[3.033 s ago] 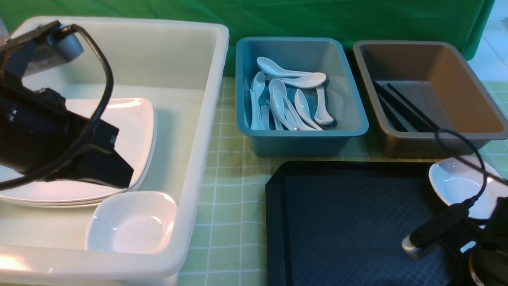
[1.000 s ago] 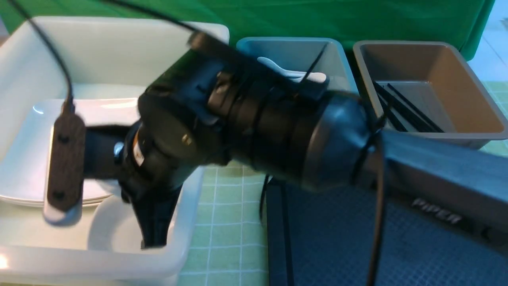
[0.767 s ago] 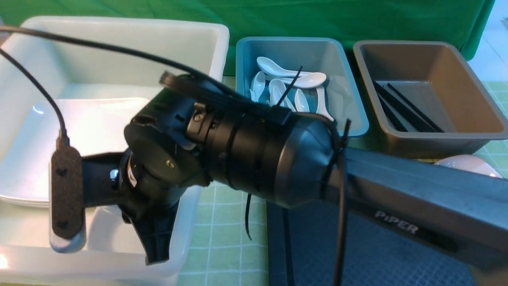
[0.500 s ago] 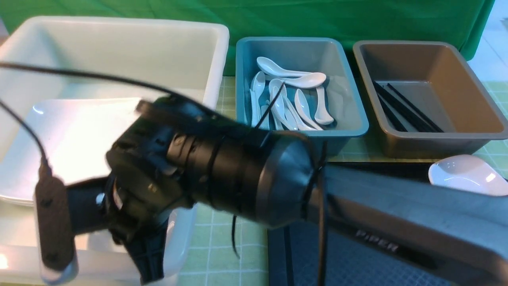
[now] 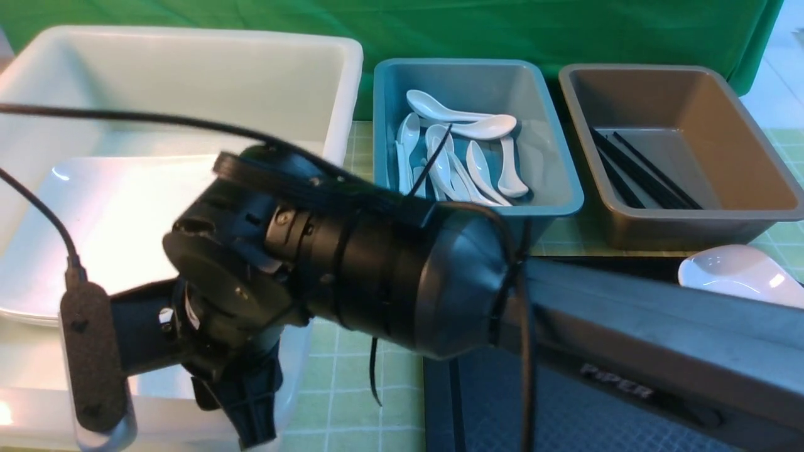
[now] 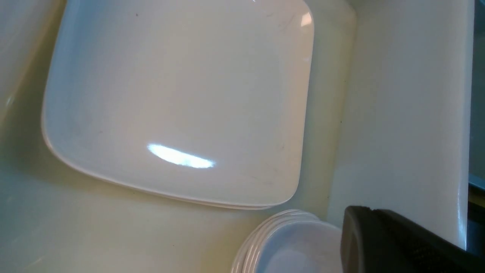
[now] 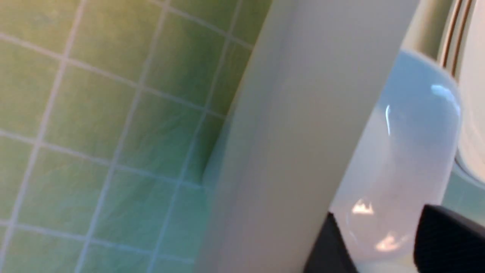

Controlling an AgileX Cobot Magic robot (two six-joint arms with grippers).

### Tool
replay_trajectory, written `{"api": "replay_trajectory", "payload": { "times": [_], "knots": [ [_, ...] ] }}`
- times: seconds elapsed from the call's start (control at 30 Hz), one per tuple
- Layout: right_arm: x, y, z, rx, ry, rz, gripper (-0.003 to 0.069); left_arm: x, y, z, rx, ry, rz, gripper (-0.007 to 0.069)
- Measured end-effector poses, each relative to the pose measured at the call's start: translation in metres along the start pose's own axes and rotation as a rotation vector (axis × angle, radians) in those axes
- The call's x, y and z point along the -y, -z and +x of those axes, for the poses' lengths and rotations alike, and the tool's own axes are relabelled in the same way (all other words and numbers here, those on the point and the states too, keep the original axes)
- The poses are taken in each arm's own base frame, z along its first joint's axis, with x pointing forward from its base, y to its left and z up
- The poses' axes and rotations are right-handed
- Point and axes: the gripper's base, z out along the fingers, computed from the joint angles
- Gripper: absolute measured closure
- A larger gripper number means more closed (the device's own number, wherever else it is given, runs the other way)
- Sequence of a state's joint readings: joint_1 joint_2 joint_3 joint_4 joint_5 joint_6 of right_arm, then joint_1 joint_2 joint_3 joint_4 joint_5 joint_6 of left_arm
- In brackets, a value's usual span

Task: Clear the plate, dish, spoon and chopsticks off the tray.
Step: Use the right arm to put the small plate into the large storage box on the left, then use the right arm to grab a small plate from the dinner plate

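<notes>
My right arm reaches across to the white bin (image 5: 339, 81), and its gripper (image 5: 254, 420) hangs over the bin's near right corner. The right gripper (image 7: 377, 227) is open, with a small white dish (image 7: 401, 159) lying free below the spread fingers, just inside the bin wall. The big white plate (image 6: 178, 102) rests on the bin floor, beside a stack of small dishes (image 6: 288, 242). My left gripper (image 6: 379, 235) is shut and empty off to the side of that stack. The black tray (image 5: 477, 402) shows under my right arm. Another small dish (image 5: 741, 276) sits at its far right edge.
A blue bin (image 5: 546, 144) behind the tray holds several white spoons (image 5: 465, 157). A brown bin (image 5: 741, 157) to its right holds black chopsticks (image 5: 641, 169). My right arm hides most of the tray. A green checked cloth (image 5: 364, 351) covers the table.
My right gripper's jaws are still open, now above the small dish in the bin's near corner. The right arm rose toward the bin's front.
</notes>
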State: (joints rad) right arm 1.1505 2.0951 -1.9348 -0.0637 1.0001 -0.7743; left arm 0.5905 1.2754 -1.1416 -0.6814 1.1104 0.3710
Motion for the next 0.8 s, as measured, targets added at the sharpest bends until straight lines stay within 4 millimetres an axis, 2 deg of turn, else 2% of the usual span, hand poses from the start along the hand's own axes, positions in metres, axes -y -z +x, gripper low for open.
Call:
{"api": "replay_trajectory", "payload": {
  "times": [0.17,0.27,0.33,0.4,0.43,0.5,0.57,0.6,0.63,0.67,0.7,0.73,0.8],
  "knots": [
    [0.005,0.038,-0.002,-0.018,-0.020,0.012,0.0319,0.000,0.000,0.000,-0.003,-0.003,-0.005,0.0629],
    [0.014,0.070,-0.001,-0.039,-0.079,0.081,0.0347,0.000,0.000,0.000,-0.004,-0.003,-0.005,0.0629],
    [0.024,0.100,0.004,-0.051,-0.135,0.188,0.0408,0.000,0.000,0.000,-0.004,-0.004,-0.005,0.0629],
    [0.033,0.126,0.014,-0.081,-0.173,0.303,0.0507,-0.001,0.000,0.000,-0.004,-0.004,-0.006,0.0629],
    [0.039,0.149,0.024,-0.079,-0.243,0.381,0.0575,-0.001,0.000,0.000,-0.004,-0.004,-0.006,0.0629],
    [0.049,0.175,0.041,-0.066,-0.353,0.458,0.0627,0.000,0.000,0.000,-0.005,-0.004,-0.005,0.0629],
    [0.058,0.216,0.073,-0.023,-0.525,0.536,0.0654,0.000,0.000,0.001,-0.007,-0.004,-0.005,0.0629],
    [0.058,0.223,0.080,-0.014,-0.559,0.545,0.0655,-0.001,0.000,0.001,-0.007,-0.005,-0.006,0.0629],
    [0.057,0.245,0.102,0.022,-0.672,0.557,0.0661,-0.001,0.000,0.001,-0.007,-0.005,-0.006,0.0629],
    [0.054,0.258,0.120,0.038,-0.754,0.556,0.0662,-0.001,0.000,0.001,-0.007,-0.005,-0.007,0.0629],
    [0.051,0.269,0.148,0.038,-0.864,0.554,0.0662,-0.001,0.000,0.001,-0.008,-0.006,-0.007,0.0629],
    [0.045,0.273,0.160,0.037,-0.915,0.542,0.0662,-0.001,0.000,0.001,-0.008,-0.006,-0.007,0.0629],
    [0.034,0.273,0.199,-0.026,-1.051,0.531,0.0658,-0.001,0.000,0.001,-0.008,-0.006,-0.007,0.0629]
  ]
}}
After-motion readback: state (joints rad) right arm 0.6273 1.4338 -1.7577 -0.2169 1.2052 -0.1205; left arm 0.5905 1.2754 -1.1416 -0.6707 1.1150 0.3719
